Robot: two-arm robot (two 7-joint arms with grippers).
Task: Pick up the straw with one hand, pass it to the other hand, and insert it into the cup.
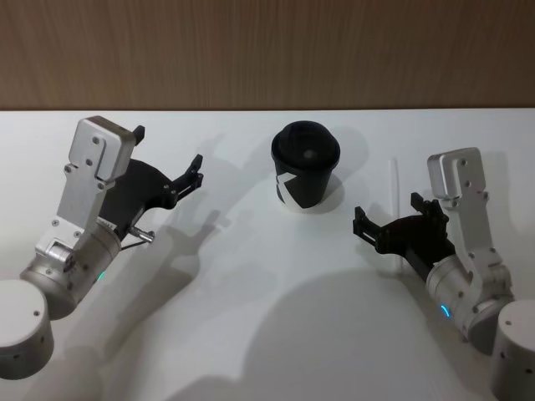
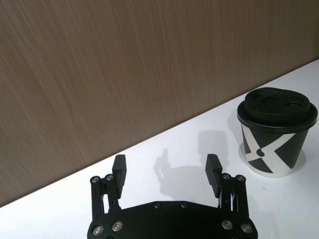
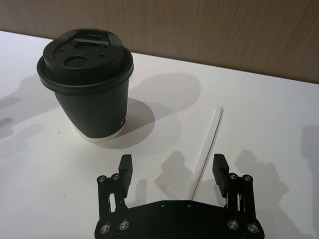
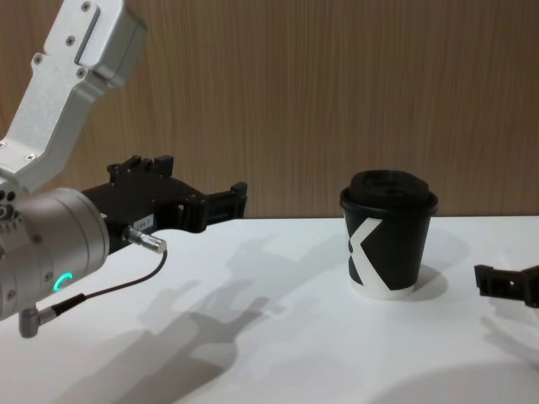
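The black cup (image 1: 305, 171) with a white K-like mark and a black lid stands upright mid-table; it also shows as the cup (image 4: 389, 244), the cup (image 2: 276, 134) and the cup (image 3: 89, 84). The thin white straw (image 1: 394, 177) lies flat on the table to the right of the cup. My right gripper (image 1: 391, 213) is open just above the straw's near end. In the right wrist view the straw (image 3: 209, 142) runs between the spread fingers of that gripper (image 3: 172, 165), close to one of them. My left gripper (image 1: 167, 152) is open and raised, left of the cup and holding nothing.
The white table (image 1: 251, 276) ends at a brown wood-grain wall (image 1: 267, 50) behind the cup. A thin dark cable (image 4: 101, 290) loops under the left arm. The right gripper (image 4: 505, 284) pokes in low at the chest view's right edge.
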